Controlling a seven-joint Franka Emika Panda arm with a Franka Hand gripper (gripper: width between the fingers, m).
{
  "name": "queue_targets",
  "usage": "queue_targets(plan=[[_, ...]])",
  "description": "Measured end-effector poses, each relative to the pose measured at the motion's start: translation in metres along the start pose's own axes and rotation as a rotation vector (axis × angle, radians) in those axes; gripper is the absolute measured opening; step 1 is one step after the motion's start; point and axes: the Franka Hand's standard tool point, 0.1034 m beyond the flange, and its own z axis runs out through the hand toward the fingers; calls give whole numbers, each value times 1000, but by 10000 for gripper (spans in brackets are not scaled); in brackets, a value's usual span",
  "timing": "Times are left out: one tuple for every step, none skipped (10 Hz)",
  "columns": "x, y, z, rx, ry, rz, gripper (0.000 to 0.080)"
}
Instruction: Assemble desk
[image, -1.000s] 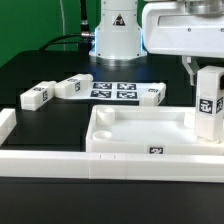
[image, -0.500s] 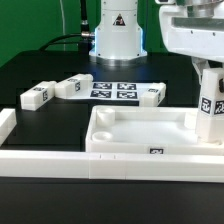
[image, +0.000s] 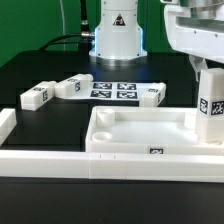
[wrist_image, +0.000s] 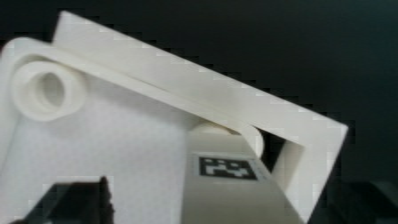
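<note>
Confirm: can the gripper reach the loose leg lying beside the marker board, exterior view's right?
Probably yes. The gripper hangs over the upright leg in the tabletop corner. The loose leg lies flat on the table nearby, with nothing on top of it.

A black bench (image: 40, 75) carries the desk's white tabletop (image: 120, 145), three loose leg blocks (image: 72, 87) lying flat, the marker board (image: 113, 89) and a long border wall (image: 100, 175).

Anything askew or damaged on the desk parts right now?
Nothing stands out. The white rectangular leg block stands upright at a corner of the white rimmed tabletop tray, below the end effector; three other white leg blocks lie loose behind, intact.
</note>
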Motion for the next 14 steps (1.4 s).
queue_targets(plan=[[1,-4,-1,-11,16,-142,626],[1,-4,-1,-7,14,-183,646],[1,-4,-1,-8,14,-279,646],[1,-4,-1,-9,14,-341,649],[1,-4,-1,-9,14,-433,649],[1,-4,-1,-10,14,-509,649],[2,-4,-1,-14,16,-602,649],[6,-2,-1,-31,32,-724,649],[9,-1,-2,-46,44,-860,649],[12,-1,-3,-48,45,-957,649],[14,-2,-4,-52,47,-1049,649],[14,-2,-4,-61,50,-1152,649],[14,-2,-4,-64,49,-1212,649],[13,-3,-4,-68,51,-1274,649]])
